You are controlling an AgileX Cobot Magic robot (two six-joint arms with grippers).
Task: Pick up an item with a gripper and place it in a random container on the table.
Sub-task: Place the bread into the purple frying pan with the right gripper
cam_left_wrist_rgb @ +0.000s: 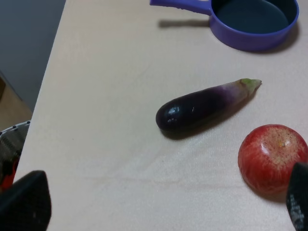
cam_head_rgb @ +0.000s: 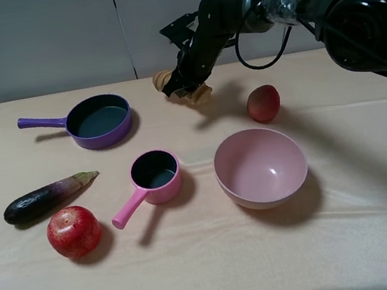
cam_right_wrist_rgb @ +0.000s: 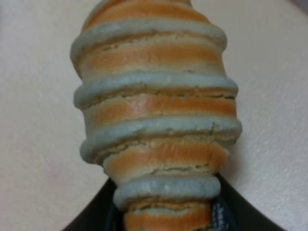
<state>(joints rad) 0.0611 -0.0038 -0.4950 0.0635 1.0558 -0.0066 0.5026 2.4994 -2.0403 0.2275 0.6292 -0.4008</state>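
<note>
The tan ridged bread roll (cam_head_rgb: 162, 81) is at the back middle of the beige table (cam_head_rgb: 213, 267), right of the purple frying pan (cam_head_rgb: 100, 139). My right gripper (cam_head_rgb: 183, 88) is shut across the roll's middle, and both ends stick out past it. In the right wrist view the roll (cam_right_wrist_rgb: 154, 106) fills the frame, with black fingers (cam_right_wrist_rgb: 94, 219) on either side of its near end. Whether it is clear of the cloth I cannot tell. The pan is empty. My left gripper (cam_left_wrist_rgb: 161, 211) hovers open over the table's left side, holding nothing, with the pan (cam_left_wrist_rgb: 250, 41) beyond it.
A dark eggplant (cam_head_rgb: 47, 197) (cam_left_wrist_rgb: 202, 106) and a red fruit (cam_head_rgb: 74, 231) (cam_left_wrist_rgb: 272, 159) lie at the front left. A pink saucepan (cam_head_rgb: 153, 177) stands mid-table, a pink bowl (cam_head_rgb: 260, 167) to its right, and another red fruit (cam_head_rgb: 263, 103) behind the bowl.
</note>
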